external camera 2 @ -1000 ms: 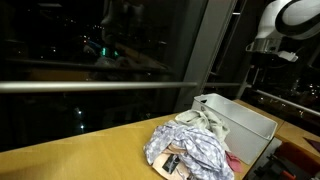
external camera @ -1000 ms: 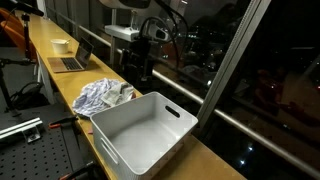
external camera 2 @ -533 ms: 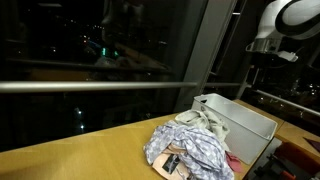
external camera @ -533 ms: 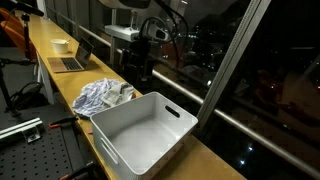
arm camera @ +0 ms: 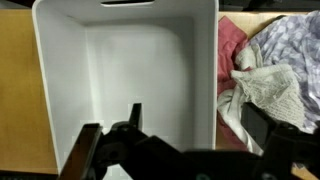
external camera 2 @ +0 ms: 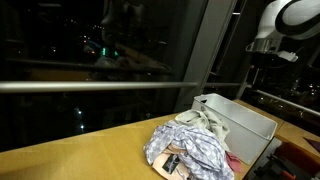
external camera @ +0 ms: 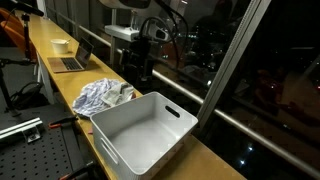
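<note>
Fingers (arm camera: 88,150) apart, above bin (arm camera: 55,80), clothes (arm camera: 280,60) beside it

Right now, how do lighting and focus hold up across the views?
Wrist view: white bin evenly lit and sharp, claw a dark, blurred foreground. Both exterior views: window black with faint reflections, cloth pile dim but legible.

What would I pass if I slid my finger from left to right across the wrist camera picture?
Wooden table → white plastic bin, empty inside → pile of crumpled clothes. The hand along the bottom edge stretches across most of the picture, so it is left out.
</note>
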You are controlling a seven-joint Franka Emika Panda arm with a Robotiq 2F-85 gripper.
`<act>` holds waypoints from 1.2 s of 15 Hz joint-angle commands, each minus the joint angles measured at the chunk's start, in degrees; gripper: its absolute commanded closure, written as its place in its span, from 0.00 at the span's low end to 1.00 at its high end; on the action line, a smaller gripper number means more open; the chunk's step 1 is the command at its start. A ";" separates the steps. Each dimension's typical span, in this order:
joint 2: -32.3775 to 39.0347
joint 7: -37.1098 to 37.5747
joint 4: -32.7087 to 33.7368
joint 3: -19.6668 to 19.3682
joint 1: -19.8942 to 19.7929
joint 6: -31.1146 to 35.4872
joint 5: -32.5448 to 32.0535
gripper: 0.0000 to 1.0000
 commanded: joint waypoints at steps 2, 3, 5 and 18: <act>0.01 0.00 0.08 -0.07 0.08 -0.10 0.02 0.00; -0.40 1.18 -0.67 0.27 0.52 0.30 -0.56 0.00; -1.31 3.55 -2.89 1.63 2.08 1.94 -1.15 0.00; 12.23 42.76 -6.24 10.91 22.32 17.88 -17.24 0.00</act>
